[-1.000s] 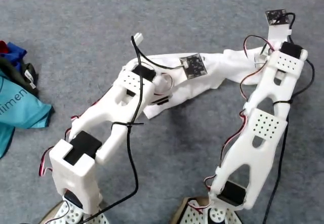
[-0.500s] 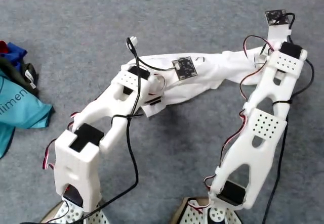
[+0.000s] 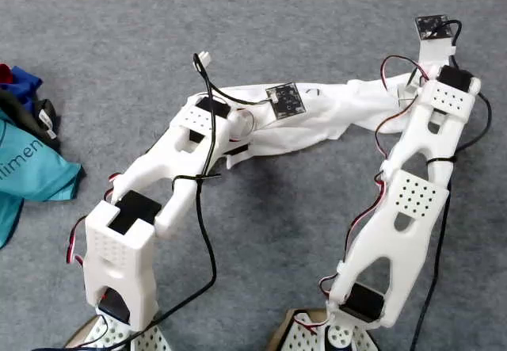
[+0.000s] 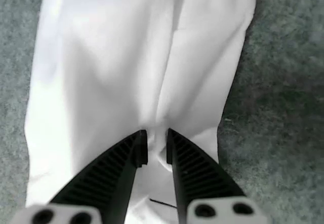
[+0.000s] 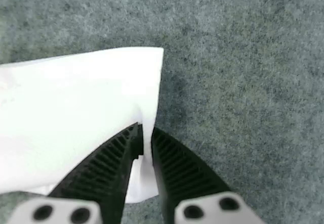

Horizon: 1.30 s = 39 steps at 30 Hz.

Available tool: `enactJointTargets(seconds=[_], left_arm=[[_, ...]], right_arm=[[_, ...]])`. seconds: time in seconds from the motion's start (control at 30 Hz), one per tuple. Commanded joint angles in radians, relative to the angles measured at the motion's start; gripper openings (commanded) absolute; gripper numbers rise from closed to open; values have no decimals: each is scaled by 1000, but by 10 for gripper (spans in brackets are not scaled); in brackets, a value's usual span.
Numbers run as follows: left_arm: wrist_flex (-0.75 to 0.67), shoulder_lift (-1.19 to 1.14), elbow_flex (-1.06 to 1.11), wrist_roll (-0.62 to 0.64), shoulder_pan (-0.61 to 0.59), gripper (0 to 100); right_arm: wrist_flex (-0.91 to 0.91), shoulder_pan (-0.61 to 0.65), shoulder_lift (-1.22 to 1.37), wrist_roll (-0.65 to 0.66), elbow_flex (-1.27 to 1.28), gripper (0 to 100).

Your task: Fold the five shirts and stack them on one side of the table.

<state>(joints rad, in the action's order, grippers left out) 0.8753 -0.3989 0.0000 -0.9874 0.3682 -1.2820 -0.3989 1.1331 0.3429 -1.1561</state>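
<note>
- Teal shirt (image 3: 36, 178), left side of the table (image 3: 277, 224), high view: white lettering across the cloth, cut off at the edge, so no whole word is legible.

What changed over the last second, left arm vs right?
The left gripper, partly open, moved toward the far edge of the grey felt-covered table, then closed on the crumpled white shirt. The right gripper kept its pinch on the shirt's other end, unmoved. The teal shirt at the table's side stayed put.
</note>
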Motion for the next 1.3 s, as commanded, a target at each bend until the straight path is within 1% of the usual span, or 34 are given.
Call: enactJointTargets(seconds=[0.0,0.03,0.1,0.17,0.23,0.47,0.6,0.73,0.83,0.93,1.0,1.13,1.2,1.27], left_arm=[[124,21,-137,-11,-20,75],[160,21,-170,-5,-21,75],[201,18,-227,46,-29,75],[210,10,-261,98,-34,75],[207,10,-267,121,-35,75],[209,10,-272,115,-37,76],[207,10,-275,57,-55,129],[227,10,-259,38,-60,136],[250,10,-244,41,-44,139],[235,10,-218,46,-17,138],[193,10,-175,46,-9,136],[52,10,-48,48,-9,136],[-28,10,23,49,-9,136],[-137,10,83,92,-20,135]], right_arm=[[-5,19,-7,11,-5,4],[-18,19,-10,6,-8,4],[-44,24,-10,-17,-24,4],[-74,28,-10,-83,-58,4],[-92,28,-2,-115,-93,4],[-89,24,-1,-120,-101,4],[-87,24,5,-118,-104,4],[-87,24,24,-118,-124,4],[-92,24,28,-118,-137,4],[-92,24,28,-118,-137,4],[-92,24,28,-118,-137,4],[-91,24,28,-118,-137,4],[-89,24,31,-112,-139,4],[-91,24,42,-84,-147,4]])
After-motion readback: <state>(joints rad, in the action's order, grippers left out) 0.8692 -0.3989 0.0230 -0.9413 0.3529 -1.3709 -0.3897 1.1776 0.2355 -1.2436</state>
